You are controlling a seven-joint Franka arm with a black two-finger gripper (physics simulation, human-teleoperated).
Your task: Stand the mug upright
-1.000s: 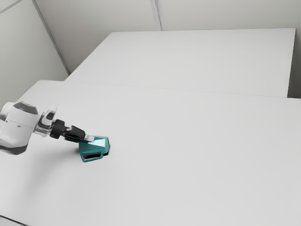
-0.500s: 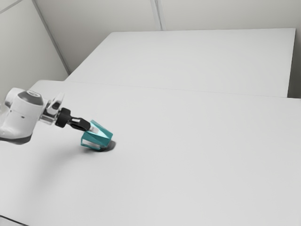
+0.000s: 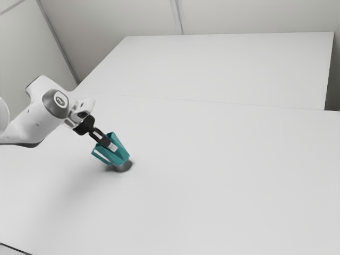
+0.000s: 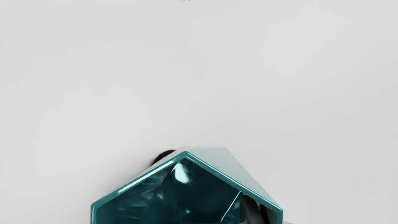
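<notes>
I hold the glossy teal mug [image 3: 119, 155] by its wall in my pincer [image 3: 112, 146], on the exterior view's left. It is faceted, with an angular rim [image 4: 185, 152], and leans off upright, mouth tipped toward me, handle [image 3: 99, 159] on that view's left.

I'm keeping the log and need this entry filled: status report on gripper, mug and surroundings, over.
Gripper shut on teal mug, one finger inside it. Mug tilted, not upright. White tabletop around it.
</notes>
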